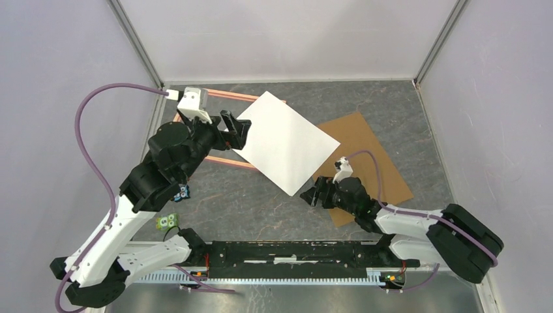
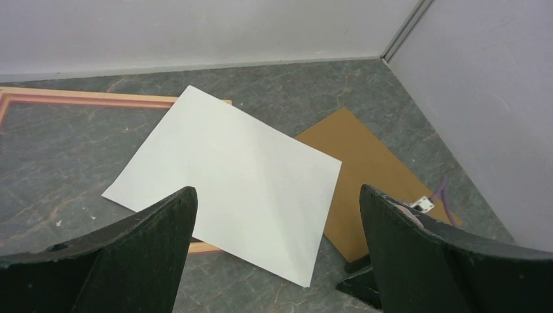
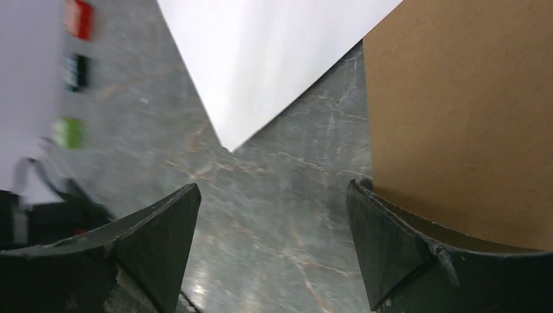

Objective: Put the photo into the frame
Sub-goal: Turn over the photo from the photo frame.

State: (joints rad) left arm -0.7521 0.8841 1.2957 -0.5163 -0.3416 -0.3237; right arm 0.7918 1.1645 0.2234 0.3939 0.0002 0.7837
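Observation:
The photo [image 1: 283,141] lies white back up in the middle of the table, tilted, over the right end of the salmon-orange frame [image 1: 225,96]. It also shows in the left wrist view [image 2: 228,176] and the right wrist view [image 3: 274,59]. The frame's border shows in the left wrist view [image 2: 85,99]. My left gripper [image 1: 236,128] is open and empty at the photo's left edge, above the frame. My right gripper [image 1: 312,195] is open and empty, low by the photo's near corner, beside the brown board.
A plain brown backing board [image 1: 365,163] lies right of the photo, partly under its right corner; it shows in the right wrist view [image 3: 456,111] and left wrist view [image 2: 365,169]. White walls close the back and both sides. The arm bases span the near edge.

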